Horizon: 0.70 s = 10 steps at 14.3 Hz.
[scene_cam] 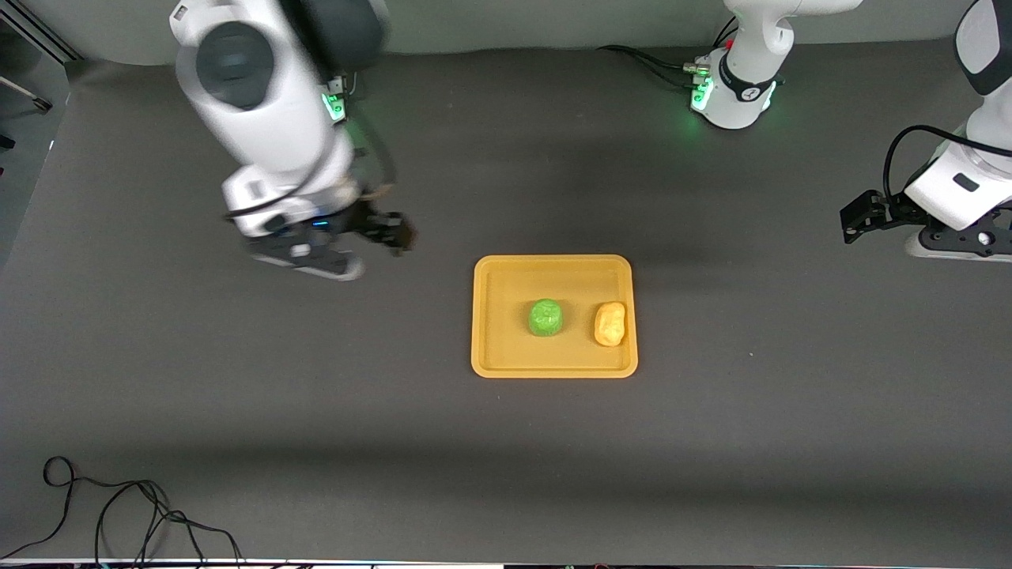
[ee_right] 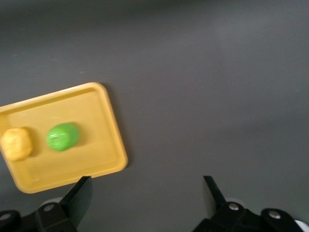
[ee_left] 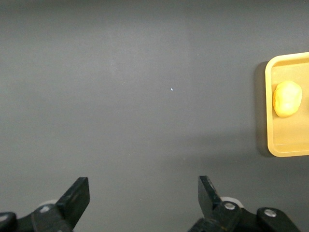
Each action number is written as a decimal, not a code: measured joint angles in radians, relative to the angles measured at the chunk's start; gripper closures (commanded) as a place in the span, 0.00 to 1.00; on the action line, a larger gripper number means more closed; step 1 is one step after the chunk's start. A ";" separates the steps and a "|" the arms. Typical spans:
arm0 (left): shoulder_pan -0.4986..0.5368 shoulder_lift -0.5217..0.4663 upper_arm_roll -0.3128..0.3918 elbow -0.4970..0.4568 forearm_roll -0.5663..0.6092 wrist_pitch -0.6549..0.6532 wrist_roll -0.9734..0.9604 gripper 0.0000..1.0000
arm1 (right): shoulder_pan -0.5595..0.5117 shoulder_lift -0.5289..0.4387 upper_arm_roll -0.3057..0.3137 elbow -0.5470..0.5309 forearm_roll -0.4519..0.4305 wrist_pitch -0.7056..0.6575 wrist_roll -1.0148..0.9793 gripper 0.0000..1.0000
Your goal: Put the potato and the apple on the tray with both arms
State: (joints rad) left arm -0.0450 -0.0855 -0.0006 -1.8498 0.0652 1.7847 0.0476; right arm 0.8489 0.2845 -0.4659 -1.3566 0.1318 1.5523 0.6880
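The orange-yellow tray (scene_cam: 506, 348) lies at the middle of the table. The green apple (scene_cam: 545, 317) sits on it near its centre. The yellow-tan potato (scene_cam: 609, 324) lies on the tray beside the apple, toward the left arm's end. My right gripper (scene_cam: 316, 265) hangs over bare table toward the right arm's end, apart from the tray. In the right wrist view it (ee_right: 147, 191) is open and empty, with the apple (ee_right: 63, 137), potato (ee_right: 17, 143) and tray (ee_right: 104, 111) off to one side. My left gripper (scene_cam: 957, 243) is over the table's left-arm end. It (ee_left: 143, 191) is open and empty, with the potato (ee_left: 287, 98) on the tray (ee_left: 270, 140) at the picture's edge.
The table is covered in dark grey cloth. A loose black cable (scene_cam: 118, 506) lies at the table edge nearest the front camera, toward the right arm's end. The left arm's base (scene_cam: 731, 95) glows green, with cables beside it.
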 measured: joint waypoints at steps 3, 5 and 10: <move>0.000 0.001 0.000 0.001 0.000 0.000 0.003 0.00 | -0.287 -0.122 0.175 -0.106 -0.047 0.001 -0.153 0.00; 0.000 0.002 0.000 0.001 0.000 0.000 0.004 0.00 | -0.517 -0.186 0.334 -0.157 -0.089 0.000 -0.259 0.00; 0.000 0.002 0.000 0.001 0.000 0.000 0.005 0.00 | -0.855 -0.236 0.464 -0.202 -0.099 0.002 -0.527 0.00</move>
State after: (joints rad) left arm -0.0446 -0.0833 -0.0008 -1.8490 0.0652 1.7847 0.0530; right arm -0.0060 0.0482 -0.0017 -1.5586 0.0330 1.5543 0.1606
